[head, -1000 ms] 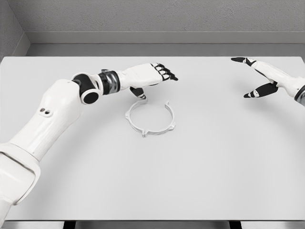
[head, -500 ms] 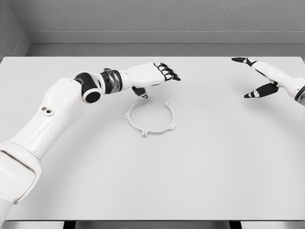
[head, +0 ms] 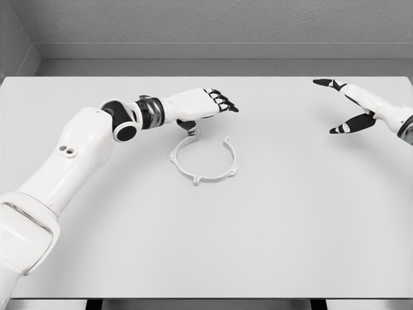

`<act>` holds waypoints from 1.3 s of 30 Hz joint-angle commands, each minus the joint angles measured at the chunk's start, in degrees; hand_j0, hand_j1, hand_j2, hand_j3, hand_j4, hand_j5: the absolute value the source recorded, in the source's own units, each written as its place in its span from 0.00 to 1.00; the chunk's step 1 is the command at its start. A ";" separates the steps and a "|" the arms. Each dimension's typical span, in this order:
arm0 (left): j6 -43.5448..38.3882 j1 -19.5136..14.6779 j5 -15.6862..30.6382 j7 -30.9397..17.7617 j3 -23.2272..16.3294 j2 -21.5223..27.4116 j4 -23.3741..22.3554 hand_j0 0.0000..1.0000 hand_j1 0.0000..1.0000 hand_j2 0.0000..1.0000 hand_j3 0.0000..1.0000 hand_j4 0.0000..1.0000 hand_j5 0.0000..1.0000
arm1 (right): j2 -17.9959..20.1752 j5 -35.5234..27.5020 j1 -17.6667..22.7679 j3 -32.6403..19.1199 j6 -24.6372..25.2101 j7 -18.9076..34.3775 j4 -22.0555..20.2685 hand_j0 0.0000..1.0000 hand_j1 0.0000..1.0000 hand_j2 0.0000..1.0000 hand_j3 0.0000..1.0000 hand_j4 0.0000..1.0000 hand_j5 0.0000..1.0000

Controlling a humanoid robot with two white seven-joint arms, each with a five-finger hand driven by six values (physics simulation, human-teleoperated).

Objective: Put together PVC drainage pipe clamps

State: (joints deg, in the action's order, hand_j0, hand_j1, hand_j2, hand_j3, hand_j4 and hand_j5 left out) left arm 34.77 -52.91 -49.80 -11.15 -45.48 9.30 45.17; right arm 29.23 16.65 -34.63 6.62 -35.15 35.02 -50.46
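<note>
Just near of my left hand [head: 206,103] lies the pipe clamp [head: 204,161], flat on the white table [head: 297,219] a little left of centre, and that offset governs the coming move. I read the clamp as an open ring whose gap faces the far side; the two free ends flank the gap, and small lugs project from the near and right parts of the band. Being a ring, it shows no marked long axis. My left hand hovers over the far-left free end with fingers extended towards the right and palm down; the thumb hangs just above that end, though I cannot confirm contact. It holds nothing. My right hand [head: 361,106] is at the far right edge, well apart from the clamp, fingers spread and empty. The left hand is plainly the nearer, and in my judgement a short lowering towards the near side would bring it onto the band. Nothing else rests on the table, and nothing obstructs the approach
</note>
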 commanded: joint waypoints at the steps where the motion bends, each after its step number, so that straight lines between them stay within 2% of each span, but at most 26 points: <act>1: 0.23 0.00 0.23 -0.46 -0.31 -0.33 -0.08 1.00 1.00 1.00 1.00 1.00 1.00 | 0.03 -0.48 -0.09 -0.03 0.15 -0.02 0.01 1.00 1.00 1.00 1.00 1.00 1.00; 26: 0.23 -0.88 0.41 -0.46 -0.93 -2.71 0.53 1.00 1.00 1.00 1.00 1.00 1.00 | 0.12 -0.48 0.09 0.05 0.15 -0.02 0.02 1.00 1.00 1.00 1.00 1.00 1.00; 30: 0.23 -1.85 0.32 -0.46 -0.66 -2.44 0.53 1.00 1.00 1.00 1.00 1.00 1.00 | 0.03 -0.48 0.00 -0.21 0.15 -0.02 3.09 1.00 1.00 1.00 1.00 1.00 1.00; 39: 0.23 -2.55 0.32 -0.46 -0.22 -2.01 0.53 1.00 1.00 1.00 1.00 1.00 1.00 | -1.28 -0.48 -1.14 0.05 0.15 -0.02 1.33 1.00 1.00 1.00 1.00 1.00 1.00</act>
State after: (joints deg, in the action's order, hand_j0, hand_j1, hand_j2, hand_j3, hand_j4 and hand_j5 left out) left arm 35.06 -55.72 -49.79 -11.64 -46.05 6.99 45.69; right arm 28.20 16.68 -35.77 6.63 -35.14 35.02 -48.66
